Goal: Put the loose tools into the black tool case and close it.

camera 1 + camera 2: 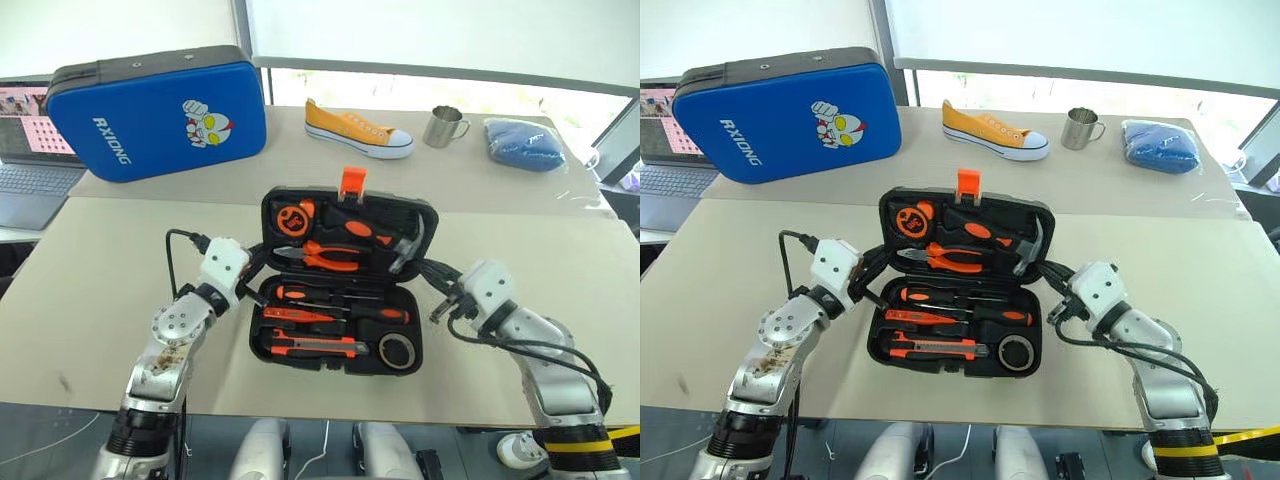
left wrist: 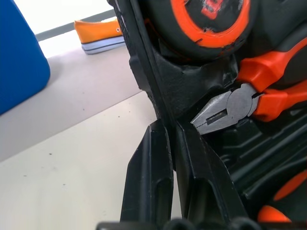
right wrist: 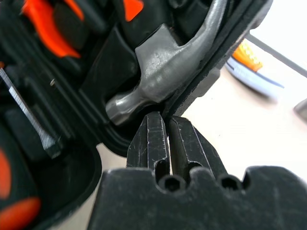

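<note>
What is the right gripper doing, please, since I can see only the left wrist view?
Observer: The right gripper has its jaws shut on the right rim of the black case lid, beside the hammer.
Operator: Thank you. Are the loose tools in their slots?
Observer: Yes. Two screwdrivers, the tester pen, the knife and the tape roll lie in the lower half.
Operator: Is the latch fastened?
Observer: No. The orange latch stands free on the lid's far edge, and the case is open.
</note>
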### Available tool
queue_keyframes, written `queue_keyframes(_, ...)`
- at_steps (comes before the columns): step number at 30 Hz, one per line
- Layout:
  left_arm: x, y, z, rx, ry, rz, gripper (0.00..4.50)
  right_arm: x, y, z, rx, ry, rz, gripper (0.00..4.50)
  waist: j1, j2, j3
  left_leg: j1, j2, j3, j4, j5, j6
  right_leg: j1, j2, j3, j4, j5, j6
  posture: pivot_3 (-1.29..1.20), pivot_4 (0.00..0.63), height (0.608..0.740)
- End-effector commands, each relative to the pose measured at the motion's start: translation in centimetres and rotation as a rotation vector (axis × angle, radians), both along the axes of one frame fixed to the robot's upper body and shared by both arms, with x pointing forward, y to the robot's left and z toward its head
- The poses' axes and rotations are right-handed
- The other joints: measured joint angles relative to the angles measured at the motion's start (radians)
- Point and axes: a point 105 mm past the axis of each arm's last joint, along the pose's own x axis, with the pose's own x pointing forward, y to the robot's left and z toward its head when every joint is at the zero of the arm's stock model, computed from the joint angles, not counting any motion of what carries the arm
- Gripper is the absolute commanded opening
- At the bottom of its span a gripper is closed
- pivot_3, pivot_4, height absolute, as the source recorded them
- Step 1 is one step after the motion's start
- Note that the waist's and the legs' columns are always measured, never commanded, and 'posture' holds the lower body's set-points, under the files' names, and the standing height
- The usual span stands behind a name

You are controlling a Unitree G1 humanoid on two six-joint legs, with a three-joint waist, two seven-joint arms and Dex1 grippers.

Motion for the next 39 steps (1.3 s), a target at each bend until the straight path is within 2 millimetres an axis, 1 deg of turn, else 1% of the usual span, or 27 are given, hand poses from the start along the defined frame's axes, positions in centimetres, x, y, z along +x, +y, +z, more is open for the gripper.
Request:
queue_keyframes(1, -0.8, 0.9, 1.8, 0.055, -0.128, 0.041, 0.03, -1.5, 0.4, -2.1, -0.129, -0.012, 0.063, 0.00, -0.003, 0.000, 0.000, 0.001, 0.000, 0.000, 0.000, 0.000, 0.000, 0.001, 0.000, 0.000, 0.000, 0.000, 0.000, 0.00, 0.150, 0.739)
queue_keyframes(6, -1.5, 1.7, 1.2, 0.137, -0.204, 0.071, 0.03, -2.2, 0.0, -3.5, -0.233, -0.080, 0.076, 0.00, -0.007, 0.000, 0.000, 0.014, 0.001, 0.000, -0.003, 0.000, 0.000, 0.014, 0.001, 0.000, -0.004, -0.001, -0.001, 0.00, 0.150, 0.739)
queue_keyframes(10, -1.7, 2.7, 0.4, 0.170, -0.211, 0.103, 0.03, -3.1, -0.1, -4.7, -0.277, -0.079, 0.121, 0.00, -0.007, 0.000, -0.001, 0.016, 0.001, 0.001, -0.002, 0.000, 0.000, 0.016, 0.001, 0.000, -0.005, -0.001, -0.001, 0.00, 0.150, 0.739)
queue_keyframes(12, -1.8, 3.1, 0.0, 0.170, -0.200, 0.109, 0.79, -3.6, -0.2, -4.8, -0.276, -0.075, 0.135, 0.00, -0.007, 0.000, -0.001, 0.016, 0.001, 0.001, -0.002, 0.000, 0.000, 0.017, 0.001, 0.000, -0.005, -0.001, -0.001, 0.00, 0.150, 0.739)
queue_keyframes(14, -2.1, 3.7, -0.2, 0.176, -0.187, 0.121, 1.41, -4.4, -0.2, -4.3, -0.284, -0.080, 0.163, 0.78, -0.007, 0.000, -0.002, 0.017, 0.001, 0.000, -0.003, 0.000, 0.000, 0.017, 0.001, 0.000, -0.004, -0.001, -0.001, 0.00, 0.150, 0.739)
queue_keyframes(15, -2.3, 4.4, -0.3, 0.182, -0.175, 0.139, 1.84, -5.0, -0.2, -3.9, -0.290, -0.075, 0.180, 1.08, -0.007, 0.000, -0.002, 0.017, 0.001, 0.000, -0.003, 0.000, 0.000, 0.017, 0.000, 0.000, -0.004, -0.001, -0.001, 0.00, 0.150, 0.739)
queue_keyframes(17, -2.8, 5.2, -0.2, 0.188, -0.163, 0.162, 2.46, -5.9, -0.3, -3.4, -0.296, -0.060, 0.206, 1.67, -0.006, 0.000, -0.002, 0.015, 0.001, 0.000, -0.003, 0.000, 0.000, 0.016, 0.000, 0.000, -0.005, -0.001, -0.001, 0.00, 0.150, 0.739)
queue_keyframes(18, -3.2, 6.4, 0.4, 0.176, -0.142, 0.187, 2.91, -6.7, -0.7, -2.6, -0.302, -0.046, 0.217, 2.07, -0.007, 0.001, -0.002, 0.015, 0.002, 0.000, -0.003, 0.000, 0.000, 0.015, 0.000, 0.000, -0.004, -0.001, -0.001, 0.00, 0.150, 0.739)
queue_keyframes(19, -3.8, 7.6, 1.0, 0.156, -0.107, 0.199, 3.24, -7.4, -1.3, -1.9, -0.294, -0.007, 0.222, 2.41, -0.008, 0.002, -0.002, 0.015, 0.002, 0.000, -0.003, 0.000, 0.000, 0.015, 0.000, 0.000, -0.004, -0.001, -0.001, 0.00, 0.150, 0.739)
queue_keyframes(20, -4.4, 9.1, 1.7, 0.137, -0.059, 0.203, 3.48, -8.4, -2.0, -1.2, -0.274, 0.073, 0.233, 2.65, -0.009, 0.002, -0.002, 0.014, 0.002, 0.001, -0.002, 0.000, 0.000, 0.014, 0.000, 0.001, -0.003, -0.001, -0.001, 0.00, 0.150, 0.739)
queue_keyframes(21, -5.1, 10.5, 2.1, 0.130, 0.015, 0.198, 3.88, -9.4, -2.6, -0.4, -0.244, 0.162, 0.246, 3.05, -0.009, 0.003, -0.002, 0.015, 0.003, 0.001, -0.002, -0.001, 0.001, 0.015, 0.000, 0.001, -0.003, -0.001, -0.001, 0.00, 0.150, 0.739)
queue_keyframes(22, -5.6, 11.5, 2.2, 0.122, 0.096, 0.185, 4.32, -10.3, -3.0, 0.0, -0.218, 0.250, 0.257, 3.46, -0.008, 0.003, -0.001, 0.015, 0.003, 0.001, -0.002, 0.000, 0.001, 0.017, 0.000, 0.001, -0.003, -0.001, -0.001, 0.00, 0.150, 0.739)
queue_keyframes(23, -6.0, 12.3, 2.4, 0.115, 0.162, 0.165, 4.50, -11.3, -3.1, 0.2, -0.198, 0.328, 0.291, 3.74, -0.007, 0.002, -0.002, 0.015, 0.004, 0.001, -0.002, 0.000, 0.001, 0.017, 0.000, 0.001, -0.003, -0.002, -0.001, 0.00, 0.150, 0.739)
queue_keyframes(24, -6.2, 12.7, 2.6, 0.108, 0.204, 0.150, 4.50, -12.0, -3.1, 0.4, -0.185, 0.376, 0.313, 3.74, -0.007, 0.002, -0.001, 0.017, 0.004, 0.000, -0.002, 0.000, 0.001, 0.019, 0.000, 0.000, -0.004, -0.002, -0.002, 0.00, 0.150, 0.739)
queue_keyframes(26, -5.7, 12.5, 2.8, 0.138, 0.273, 0.075, 4.50, -13.4, -2.3, 0.2, -0.131, 0.499, 0.373, 3.74, -0.002, 0.001, -0.002, 0.023, 0.005, -0.001, -0.004, -0.001, 0.001, 0.026, 0.000, -0.003, -0.007, -0.004, -0.002, 0.00, 0.150, 0.739)
queue_keyframes(27, -4.9, 12.1, 2.7, 0.165, 0.293, 0.029, 4.50, -13.9, -1.7, -0.1, -0.116, 0.542, 0.405, 3.51, 0.006, 0.001, -0.002, 0.027, 0.005, -0.002, -0.004, -0.001, 0.001, 0.031, 0.000, -0.005, -0.007, -0.006, -0.003, 0.00, 0.150, 0.739)
queue_keyframes(28, -4.1, 11.7, 2.6, 0.190, 0.303, -0.005, 4.50, -14.2, -1.2, -0.5, -0.104, 0.578, 0.432, 3.20, 0.017, 0.001, -0.002, 0.031, 0.004, -0.001, -0.004, -0.002, 0.001, 0.032, -0.001, -0.005, -0.007, -0.010, -0.001, 0.00, 0.150, 0.739)
queue_keyframes(29, -3.4, 11.5, 2.6, 0.211, 0.301, -0.025, 4.50, -14.4, -0.8, -0.7, -0.108, 0.594, 0.455, 2.91, 0.018, 0.001, -0.002, 0.031, 0.003, 0.000, -0.003, -0.002, 0.001, 0.031, -0.001, -0.004, -0.008, -0.016, -0.002, 0.00, 0.150, 0.739)
queue_keyframes(31, -1.8, 10.7, 2.7, 0.222, 0.284, -0.067, 3.98, -14.3, -0.1, -1.0, -0.121, 0.599, 0.486, 2.28, 0.020, 0.000, -0.002, 0.029, 0.003, 0.001, -0.003, -0.002, 0.001, 0.032, -0.001, -0.003, -0.007, -0.015, -0.002, 0.00, 0.150, 0.739)
queue_keyframes(32, -0.9, 9.9, 2.7, 0.241, 0.272, -0.114, 3.75, -14.1, 0.3, -1.2, -0.118, 0.600, 0.498, 1.95, 0.021, -0.001, -0.002, 0.029, 0.002, 0.001, -0.003, -0.002, 0.001, 0.032, -0.001, -0.003, -0.007, -0.012, 0.001, 0.00, 0.150, 0.739)
queue_keyframes(33, 0.0, 9.0, 2.5, 0.268, 0.282, -0.164, 3.47, -13.9, 0.7, -1.3, -0.123, 0.597, 0.515, 1.68, 0.020, -0.001, -0.002, 0.028, 0.002, 0.001, -0.002, -0.002, 0.001, 0.031, 0.000, -0.003, -0.007, -0.009, -0.002, 0.00, 0.150, 0.739)
queue_keyframes(34, 0.5, 7.8, 2.2, 0.294, 0.292, -0.232, 2.98, -13.6, 1.1, -1.6, -0.132, 0.595, 0.533, 1.20, 0.019, -0.002, -0.002, 0.027, 0.002, 0.001, -0.002, -0.002, 0.001, 0.030, 0.000, -0.003, -0.007, -0.009, -0.002, 0.00, 0.150, 0.739)
queue_keyframes(35, 1.0, 7.0, 2.0, 0.322, 0.294, -0.286, 2.76, -13.5, 1.5, -1.8, -0.141, 0.597, 0.552, 0.98, 0.019, -0.002, -0.002, 0.027, 0.001, 0.001, -0.002, -0.002, 0.001, 0.030, 0.000, -0.003, -0.007, -0.008, -0.002, 0.00, 0.150, 0.739)
queue_keyframes(36, 1.4, 6.5, 1.6, 0.346, 0.307, -0.318, 2.23, -13.5, 1.8, -2.0, -0.153, 0.600, 0.573, 0.46, 0.019, -0.002, -0.002, 0.026, 0.000, 0.002, -0.002, -0.002, 0.001, 0.029, 0.001, -0.003, -0.006, -0.008, -0.002, 0.00, 0.150, 0.739)
queue_keyframes(38, 2.2, 5.7, 1.1, 0.381, 0.303, -0.365, 1.73, -13.5, 2.2, -2.5, -0.179, 0.600, 0.604, 0.00, 0.016, -0.002, -0.002, 0.025, 0.000, 0.002, -0.002, -0.002, 0.002, 0.028, 0.001, -0.003, -0.006, -0.008, -0.002, 0.00, 0.150, 0.739)
queue_keyframes(39, 2.7, 5.3, 1.0, 0.394, 0.301, -0.380, 1.44, -13.4, 2.4, -2.7, -0.186, 0.599, 0.613, 0.00, 0.014, -0.002, -0.002, 0.024, 0.000, 0.002, -0.002, -0.002, 0.002, 0.027, 0.001, -0.003, -0.006, -0.008, -0.002, 0.00, 0.150, 0.739)
